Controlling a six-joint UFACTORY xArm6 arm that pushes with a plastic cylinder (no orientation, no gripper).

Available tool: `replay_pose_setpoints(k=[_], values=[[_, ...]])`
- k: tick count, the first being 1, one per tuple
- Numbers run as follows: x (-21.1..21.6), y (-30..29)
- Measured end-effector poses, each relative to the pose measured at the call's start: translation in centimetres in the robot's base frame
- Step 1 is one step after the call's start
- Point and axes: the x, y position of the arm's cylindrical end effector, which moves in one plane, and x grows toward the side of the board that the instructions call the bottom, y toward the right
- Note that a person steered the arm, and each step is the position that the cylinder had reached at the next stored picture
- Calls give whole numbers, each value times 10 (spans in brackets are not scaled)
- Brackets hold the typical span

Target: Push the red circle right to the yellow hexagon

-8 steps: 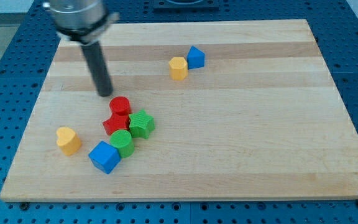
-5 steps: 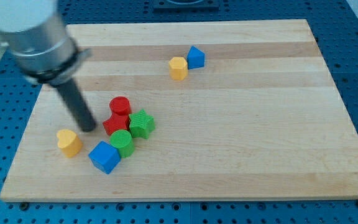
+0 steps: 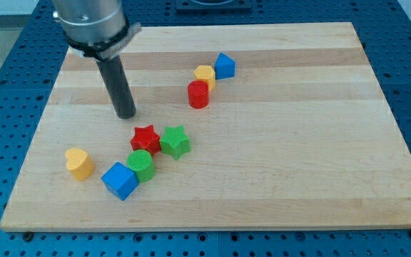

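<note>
The red circle (image 3: 198, 93) sits on the wooden board (image 3: 298, 143), just below and touching the yellow hexagon (image 3: 205, 74) in the upper middle. A blue block (image 3: 225, 66) touches the hexagon's right side. My tip (image 3: 126, 113) rests on the board well to the left of the red circle and above the red star (image 3: 145, 138). The rod rises to the view's top left.
A green star (image 3: 175, 141) lies right of the red star. A green circle (image 3: 140, 164) and a blue cube (image 3: 120, 180) lie below it. A yellow heart-shaped block (image 3: 79, 163) sits at the lower left.
The red circle has moved up and right from the cluster to the yellow hexagon. The red and green stars shifted slightly right. My tip moved from the cluster's left to above it.
</note>
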Motion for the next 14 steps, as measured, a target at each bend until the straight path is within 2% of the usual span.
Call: replay_pose_setpoints(k=[1, 4, 5, 6, 7, 8, 10, 12, 13, 14], values=[[-5, 22], [-8, 211], [16, 206], [19, 151], [-4, 107], [-35, 93], [-50, 161], [0, 145], [-3, 154], [-44, 172]])
